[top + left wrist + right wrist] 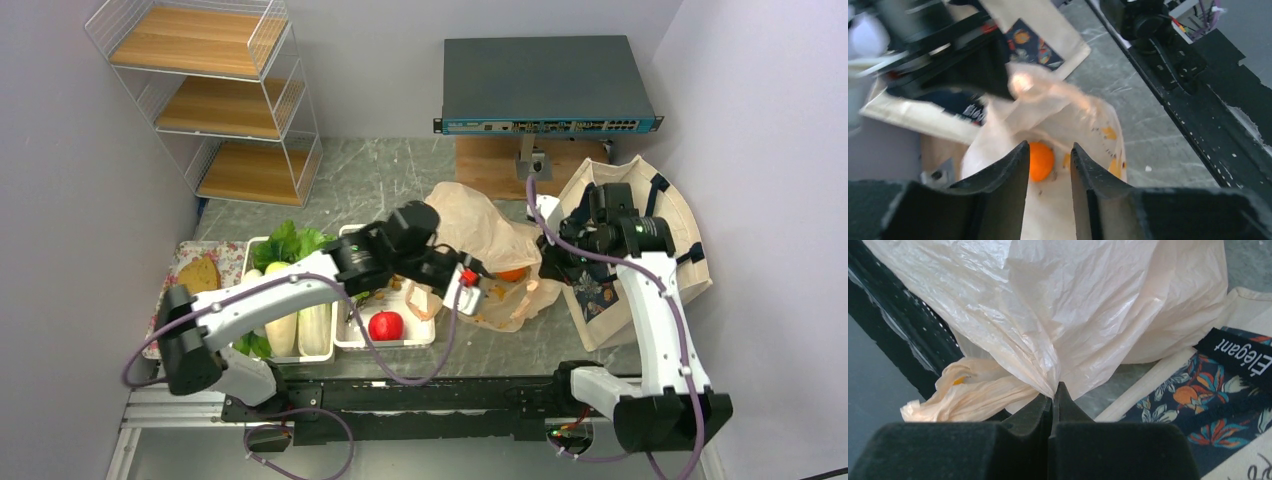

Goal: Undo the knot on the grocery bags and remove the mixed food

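The plastic bag (480, 225) is found at mid-table, between the white tray (400, 343) on its left and the canvas tote (680, 240) just beside it on the right. Its film is thin, peach-beige and heavily crinkled, and is expected to give and slide under any pull. No tight knot is made out. The mouth is seen gaping toward the left wrist camera, so the untying is judged done for this bag and the emptying step is judged in hand. An orange (1042, 161) is seen lying inside the mouth.

The right gripper (1053, 392) is clenched on a gathered fold of the film, by which the bag is held up and its mouth held open. The left gripper (1049, 146) is aimed at the orange, with its jaws parted and nothing between them.

For the next move, the left gripper needs to be advanced into the mouth until the orange is straddled, with no film caught, then closed and drawn back toward the tray. A red apple (386, 325) is noted in that tray. Whether more food lies deeper in the bag cannot be told.
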`<move>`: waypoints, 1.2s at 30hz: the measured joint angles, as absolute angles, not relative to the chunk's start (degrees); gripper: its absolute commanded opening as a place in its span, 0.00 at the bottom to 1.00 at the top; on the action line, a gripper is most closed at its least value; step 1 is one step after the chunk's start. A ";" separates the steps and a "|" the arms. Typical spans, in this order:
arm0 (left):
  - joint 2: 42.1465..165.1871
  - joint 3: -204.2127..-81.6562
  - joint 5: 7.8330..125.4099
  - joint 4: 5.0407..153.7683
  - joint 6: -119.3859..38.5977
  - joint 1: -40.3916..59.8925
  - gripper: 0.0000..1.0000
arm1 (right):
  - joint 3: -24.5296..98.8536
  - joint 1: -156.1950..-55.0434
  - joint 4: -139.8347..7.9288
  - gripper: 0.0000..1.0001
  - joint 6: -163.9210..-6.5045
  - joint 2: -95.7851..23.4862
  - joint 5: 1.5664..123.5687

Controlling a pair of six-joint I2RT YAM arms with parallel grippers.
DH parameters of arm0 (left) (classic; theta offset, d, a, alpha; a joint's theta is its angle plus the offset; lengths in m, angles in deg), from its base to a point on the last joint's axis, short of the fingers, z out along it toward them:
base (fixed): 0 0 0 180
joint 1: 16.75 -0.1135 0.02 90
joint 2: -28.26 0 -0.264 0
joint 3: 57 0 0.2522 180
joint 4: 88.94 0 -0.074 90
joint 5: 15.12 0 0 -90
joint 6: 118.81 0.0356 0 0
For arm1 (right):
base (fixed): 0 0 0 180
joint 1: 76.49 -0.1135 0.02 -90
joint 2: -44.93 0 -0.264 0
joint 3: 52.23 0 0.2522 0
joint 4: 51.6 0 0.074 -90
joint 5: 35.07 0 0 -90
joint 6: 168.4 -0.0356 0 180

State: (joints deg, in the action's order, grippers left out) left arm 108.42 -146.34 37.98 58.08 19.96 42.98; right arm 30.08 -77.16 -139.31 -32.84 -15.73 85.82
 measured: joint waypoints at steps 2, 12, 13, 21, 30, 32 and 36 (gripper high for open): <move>112.22 -145.46 37.12 61.90 20.02 44.68 0.34 | 32.11 -77.16 -139.49 0.00 -34.39 -18.77 86.80; 127.31 -143.73 43.42 78.93 19.48 45.60 0.68 | 36.46 -77.16 -141.45 0.00 -36.62 -21.20 90.61; 129.60 -143.89 44.77 80.48 19.46 44.66 0.75 | 36.46 -77.16 -141.85 0.00 -36.62 -20.80 90.94; 142.91 -147.14 49.63 84.04 20.44 40.90 0.94 | 36.46 -77.16 -142.46 0.00 -36.62 -20.83 92.64; 148.24 -152.56 49.74 86.32 20.57 40.94 0.99 | 36.46 -77.16 -142.44 0.00 -36.64 -22.53 92.95; 149.12 -154.79 49.12 85.95 20.57 41.07 0.99 | 36.46 -77.16 -142.44 0.00 -36.62 -22.53 92.60; 154.28 -162.53 47.97 82.58 21.47 41.05 0.99 | 36.44 -76.22 -141.50 0.00 -36.40 -22.46 88.62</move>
State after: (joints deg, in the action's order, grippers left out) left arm 154.28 -162.53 47.97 82.58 21.47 41.05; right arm 36.44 -76.22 -141.50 -36.40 -22.46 88.62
